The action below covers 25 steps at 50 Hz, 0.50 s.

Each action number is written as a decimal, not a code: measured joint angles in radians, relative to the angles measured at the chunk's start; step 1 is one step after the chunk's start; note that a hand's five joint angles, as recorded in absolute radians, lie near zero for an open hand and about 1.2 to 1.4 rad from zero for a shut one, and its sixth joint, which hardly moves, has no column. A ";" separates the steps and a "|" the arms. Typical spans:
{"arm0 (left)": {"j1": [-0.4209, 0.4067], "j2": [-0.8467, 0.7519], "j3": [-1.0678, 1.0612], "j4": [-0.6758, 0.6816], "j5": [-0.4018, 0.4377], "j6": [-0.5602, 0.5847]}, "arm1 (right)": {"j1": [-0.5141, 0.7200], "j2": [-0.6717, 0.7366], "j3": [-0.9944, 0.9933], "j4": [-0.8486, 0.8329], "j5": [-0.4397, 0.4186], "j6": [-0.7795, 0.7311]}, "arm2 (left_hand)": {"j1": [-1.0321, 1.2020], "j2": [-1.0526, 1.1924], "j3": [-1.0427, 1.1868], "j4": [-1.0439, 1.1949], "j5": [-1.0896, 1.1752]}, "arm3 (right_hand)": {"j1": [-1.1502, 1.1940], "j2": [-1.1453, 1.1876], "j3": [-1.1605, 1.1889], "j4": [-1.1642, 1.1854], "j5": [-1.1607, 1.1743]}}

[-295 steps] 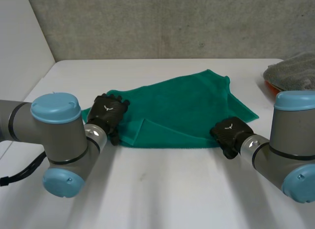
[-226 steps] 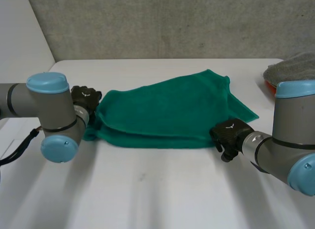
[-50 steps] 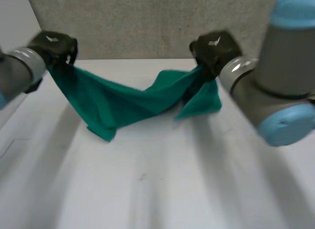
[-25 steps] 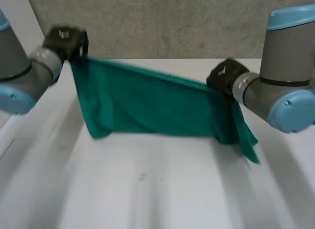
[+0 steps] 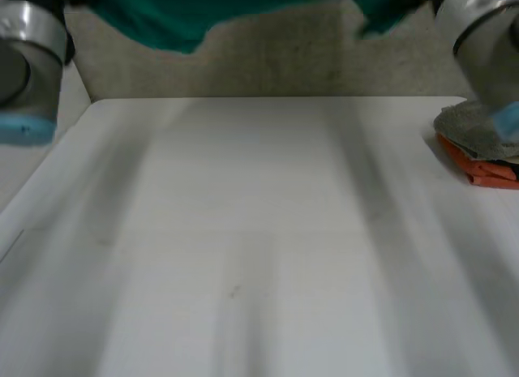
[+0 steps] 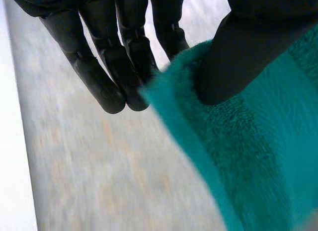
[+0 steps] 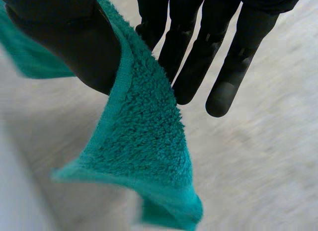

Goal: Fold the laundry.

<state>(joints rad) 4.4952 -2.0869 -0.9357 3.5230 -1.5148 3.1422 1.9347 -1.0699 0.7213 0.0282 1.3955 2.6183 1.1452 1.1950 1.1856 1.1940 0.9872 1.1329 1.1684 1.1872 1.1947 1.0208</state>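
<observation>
While one green towel [image 5: 162,19] hangs above table [image 5: 259,231], left hand [image 6: 115,59] pinches one end; right hand [image 7: 195,57] pinches other.

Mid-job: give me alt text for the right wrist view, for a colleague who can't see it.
The right hand pinches a green towel between its thumb and straight fingers. The cloth extends past the fingertips to a drooping corner.

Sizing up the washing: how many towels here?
2: a green towel pinched high by the left hand and right hand, and a grey towel at the table's right edge, on something orange. More may be hidden.
</observation>
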 measured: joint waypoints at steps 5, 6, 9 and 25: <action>0.019 -0.024 -0.150 0.017 0.041 0.055 | -0.005 0.052 0.073 0.086 -0.035 -0.007 | 0.000 0.000 0.000 0.000 0.000 | 0.000 0.000 0.000 0.002 0.000; 0.023 -0.032 -0.176 0.020 0.050 0.065 | -0.006 0.064 0.090 0.097 -0.040 -0.009 | 0.000 0.000 0.000 0.000 0.000 | 0.000 0.000 0.000 0.002 0.000; 0.034 -0.066 -0.254 0.032 0.079 0.100 | -0.010 0.112 0.150 0.117 -0.050 -0.013 | 0.000 0.000 0.000 0.000 0.000 | 0.000 0.000 0.000 0.002 0.000; 0.065 -0.104 -0.370 0.019 0.120 0.240 | -0.037 0.280 0.297 0.078 0.123 0.060 | 0.000 0.000 0.000 0.000 0.000 | -0.489 -0.520 -0.540 -0.554 -0.568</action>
<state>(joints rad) 4.5598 -2.1906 -1.3056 3.5419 -1.3953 3.3819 1.8973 -0.7899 1.0187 0.1057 1.5182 2.6786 1.1452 1.1952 1.1860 1.1944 0.9872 0.6440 0.6480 0.6476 0.6409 0.4533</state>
